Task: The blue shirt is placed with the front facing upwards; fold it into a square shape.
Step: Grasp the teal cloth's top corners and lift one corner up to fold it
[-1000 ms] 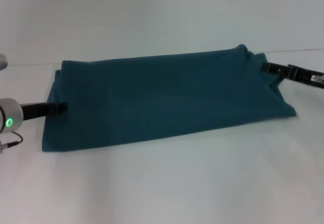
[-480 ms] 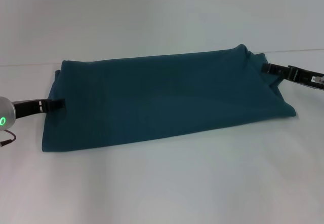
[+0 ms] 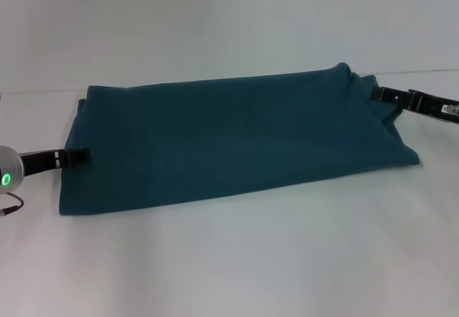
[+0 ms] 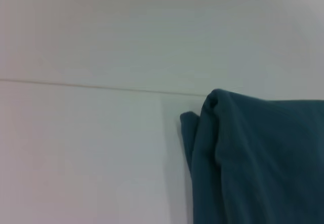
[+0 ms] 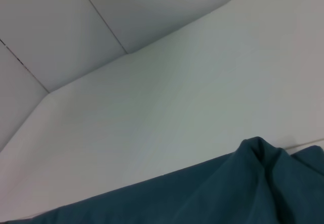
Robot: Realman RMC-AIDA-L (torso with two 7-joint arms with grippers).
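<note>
While the blue shirt (image 3: 229,141) lies folded into a long band across the white table (image 3: 237,259), plain teal side up, the left gripper (image 3: 77,157) sits at its left edge and the right gripper (image 3: 380,95) at its bunched right end. Can't tell if either one is clamped or released.

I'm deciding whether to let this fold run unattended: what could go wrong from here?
Two risks. The left pincer sits right at the edge of the blue shirt, so a grasp there might catch only the top layer or miss it. The right pincer is at the bunched far corner, where cloth is piled up; pulling from there could drag the shirt across the table and leave a skewed band rather than a square.
</note>
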